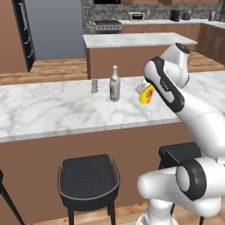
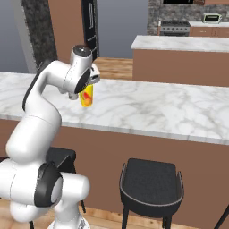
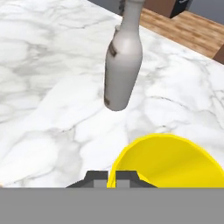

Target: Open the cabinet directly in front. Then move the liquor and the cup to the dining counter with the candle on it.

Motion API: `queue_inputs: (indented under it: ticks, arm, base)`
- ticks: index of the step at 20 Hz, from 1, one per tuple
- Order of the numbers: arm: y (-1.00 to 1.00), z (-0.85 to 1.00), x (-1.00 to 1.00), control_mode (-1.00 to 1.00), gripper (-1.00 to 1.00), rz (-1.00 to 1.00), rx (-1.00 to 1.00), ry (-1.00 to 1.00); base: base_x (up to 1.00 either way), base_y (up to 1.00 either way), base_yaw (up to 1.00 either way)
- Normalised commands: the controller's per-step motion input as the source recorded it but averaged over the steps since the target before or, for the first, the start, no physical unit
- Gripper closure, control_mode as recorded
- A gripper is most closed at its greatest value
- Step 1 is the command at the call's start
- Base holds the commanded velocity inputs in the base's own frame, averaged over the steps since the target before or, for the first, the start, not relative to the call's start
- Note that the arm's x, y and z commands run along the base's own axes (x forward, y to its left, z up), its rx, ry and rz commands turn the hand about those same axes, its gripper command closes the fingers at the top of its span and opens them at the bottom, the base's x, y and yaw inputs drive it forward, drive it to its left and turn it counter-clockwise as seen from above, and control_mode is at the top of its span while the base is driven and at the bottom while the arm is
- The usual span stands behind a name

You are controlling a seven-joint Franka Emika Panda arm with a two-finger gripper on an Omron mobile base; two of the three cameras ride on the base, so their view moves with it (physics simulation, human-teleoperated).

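On the surface the liquor is stood upright, the candle near at its 9 o'clock, the cup held at its 3 o'clock

Location type: domestic kitchen. Indicators: long marble worktop with dark stools beneath, marble-topped island, stove against the rear wall, brown wood cabinets, wood floor.

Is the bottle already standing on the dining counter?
Yes, the bottle stands upright on the dining counter beside the candle.
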Motion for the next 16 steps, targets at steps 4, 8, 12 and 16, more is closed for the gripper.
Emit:
queue_inputs:
  ticks: [4,8,12,16]
  arm:
    - [0.00,-0.14,0.34,-1.00,1.00,0.00,0.00,0.00]
    - [0.00,-0.10,0.42,-1.00,1.00,0.00,0.00,0.00]
    - [0.00,-0.11,0.39,-1.00,1.00,0.00,0.00,0.00]
    - [0.00,-0.12,0.36,-1.00,1.00,0.00,0.00,0.00]
  base:
    - [0.00,0.00,0.00]
    - [0.00,0.00,0.00]
    - [0.00,0.00,0.00]
    - [0.00,0.00,0.00]
